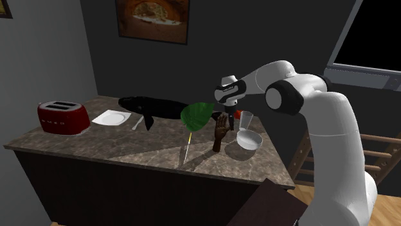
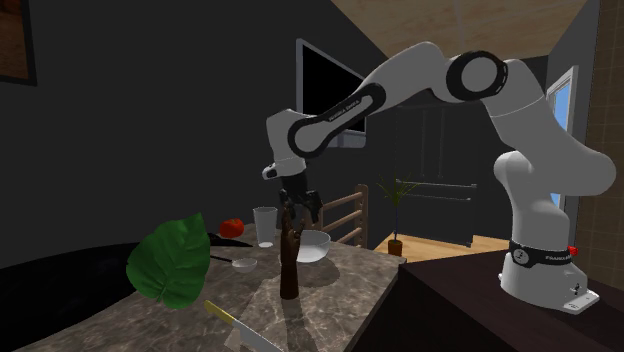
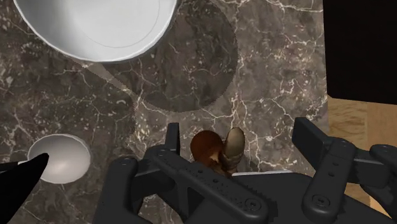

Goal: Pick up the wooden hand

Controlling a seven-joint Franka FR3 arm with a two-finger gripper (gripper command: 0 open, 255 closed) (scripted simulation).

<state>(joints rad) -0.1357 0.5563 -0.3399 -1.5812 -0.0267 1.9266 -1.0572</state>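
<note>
Wooden hand (image 1: pixel 220 136) stands untouched between parted fingers (image 3: pixel 313 139).

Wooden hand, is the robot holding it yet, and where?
Not held. The open gripper stands around the top of the wooden hand, fingers not clasping it.

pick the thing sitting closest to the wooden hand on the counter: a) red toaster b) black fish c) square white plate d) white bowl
D: in the shoulder view the white bowl sits right beside the upright wooden hand, nearer than any other option.
</note>
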